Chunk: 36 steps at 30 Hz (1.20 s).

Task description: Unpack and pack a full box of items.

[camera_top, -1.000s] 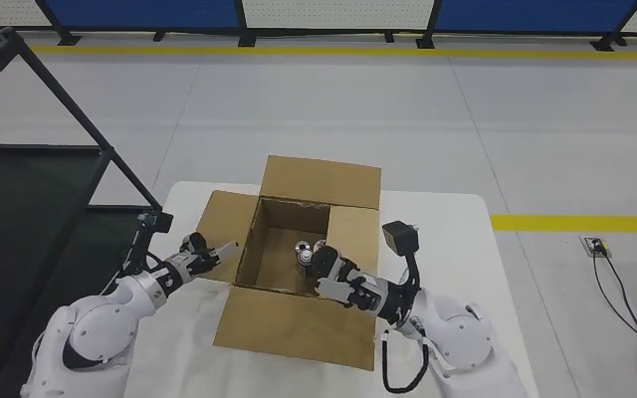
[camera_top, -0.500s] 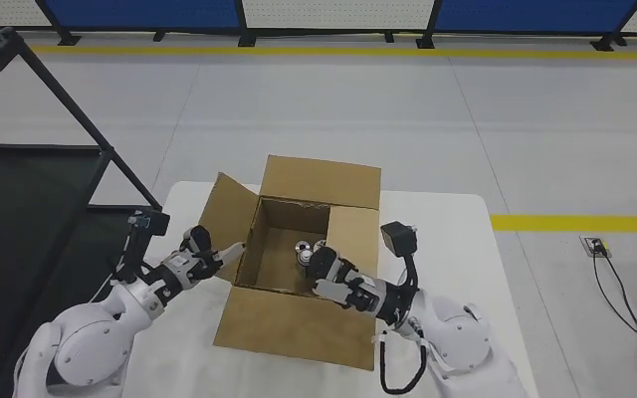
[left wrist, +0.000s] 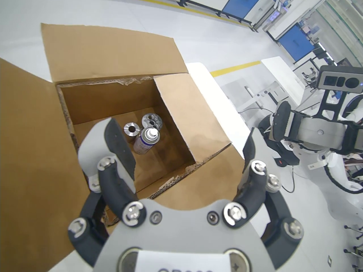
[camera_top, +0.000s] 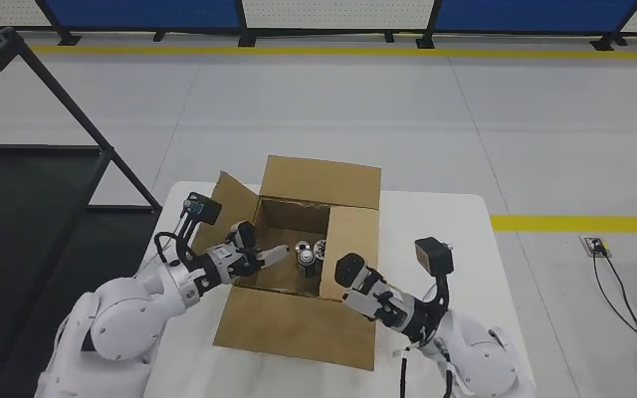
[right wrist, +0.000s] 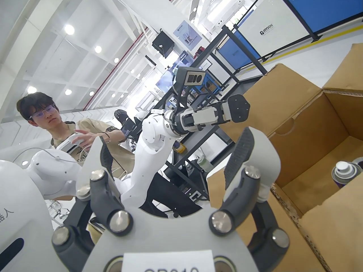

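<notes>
An open cardboard box (camera_top: 295, 326) stands on the white table (camera_top: 438, 224) with its flaps folded out. On its floor stand a spray can (camera_top: 307, 258) with a white cap and two round metal parts (left wrist: 132, 129) (left wrist: 151, 120) just behind it. My left gripper (camera_top: 267, 256) hangs open over the box's left edge, held about level, with nothing between its fingers. My right gripper (camera_top: 346, 269) is open and empty above the box's front right corner, beside the right flap (camera_top: 350, 237). The can's top (right wrist: 343, 171) appears low in the right wrist view.
The box takes up the table's middle, with bare tabletop to its right and a narrow strip to its left. A black frame rack (camera_top: 60, 149) stands off the table's left side. The left arm's wrist (right wrist: 227, 111) shows across the box's left flap.
My left gripper has swung right, from outside the left flap to over the box opening, and that flap now stands more upright. My right gripper has drawn back out of the box toward its front right corner.
</notes>
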Tool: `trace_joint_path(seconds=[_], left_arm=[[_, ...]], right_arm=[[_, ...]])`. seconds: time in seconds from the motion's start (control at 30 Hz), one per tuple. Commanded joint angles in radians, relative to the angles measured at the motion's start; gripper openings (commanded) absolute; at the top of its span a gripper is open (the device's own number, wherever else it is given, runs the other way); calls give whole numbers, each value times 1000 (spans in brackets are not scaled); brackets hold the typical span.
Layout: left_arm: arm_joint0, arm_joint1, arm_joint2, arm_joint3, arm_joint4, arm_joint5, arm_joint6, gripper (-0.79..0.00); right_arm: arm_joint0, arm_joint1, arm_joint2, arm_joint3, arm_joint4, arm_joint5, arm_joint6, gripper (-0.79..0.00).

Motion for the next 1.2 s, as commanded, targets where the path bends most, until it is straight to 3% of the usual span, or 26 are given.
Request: trace_joint_path(seconds=[0.0, 0.37, 0.83, 0.93, 1.17], left_arm=[[-50, -5, 46, 56, -18, 7, -11, 0], [-277, -36, 245, 310, -57, 33, -61, 0], [-271, -37, 245, 311, -84, 29, -57, 0], [-264, -41, 240, 361, -243, -32, -81, 0], [-362, -68, 312, 554, -424, -101, -119, 0]], right_arm=[[-26, 4, 13, -9, 2, -11, -10, 0], [-89, 21, 30, -14, 1, 17, -37, 0], [-88, 21, 27, -15, -2, 31, -36, 0], [-82, 25, 16, -16, 4, 25, -22, 0], [-108, 37, 27, -22, -12, -15, -9, 0]])
